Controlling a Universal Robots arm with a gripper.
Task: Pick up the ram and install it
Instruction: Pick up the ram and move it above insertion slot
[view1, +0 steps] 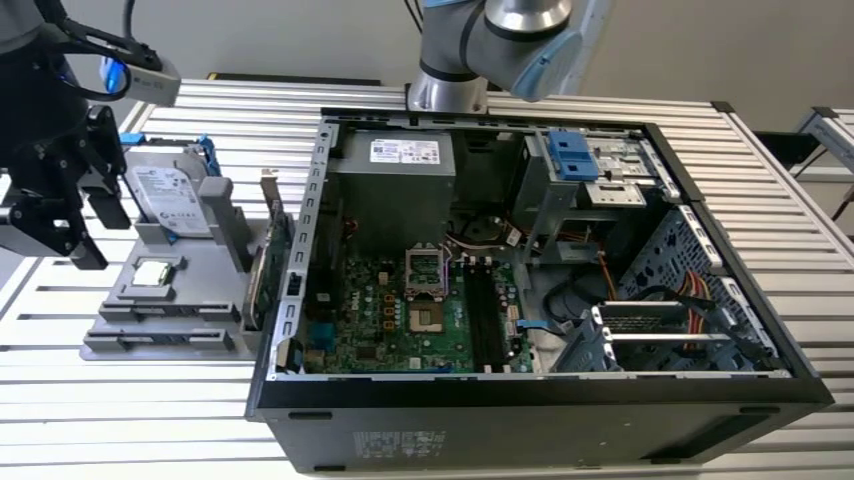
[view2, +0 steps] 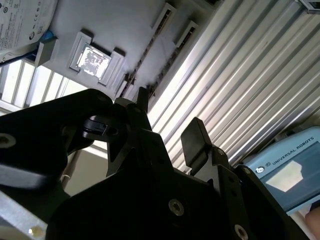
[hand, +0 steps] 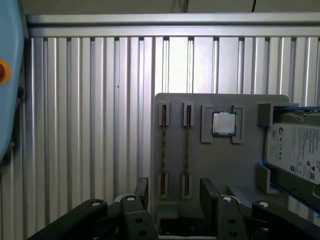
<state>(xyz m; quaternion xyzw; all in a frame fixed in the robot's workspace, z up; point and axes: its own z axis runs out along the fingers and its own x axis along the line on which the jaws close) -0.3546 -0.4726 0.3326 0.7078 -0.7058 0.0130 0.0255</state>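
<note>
Currently the hand (hand: 176, 194) is released, fingers spread with nothing between them. It hangs near the grey holder (hand: 220, 165) and touches none of the parts.

The ram (hand: 187, 150) stands on edge in a narrow slot of that holder on the table (hand: 90, 125). A second stick (hand: 163, 150) stands in the slot just beside it.

**Likely faults**
- With the two sticks so close, a finger set down off-centre could strike the neighbouring stick or the slot wall.
- A tilted pull could bind the ram in its slot and lift the holder with it.
- A grip on the chip faces instead of the board edges could let the ram slip.

**Surroundings**
- The processor (hand: 224, 123) and the hard drive (hand: 295, 155) share the holder.
- In the exterior view, the expansion card (view1: 271, 255) stands between the holder and the open computer case (view1: 534, 425).
- The case wall and loose cables (view1: 607, 275) crowd the route to the motherboard (view1: 400, 325).
</note>
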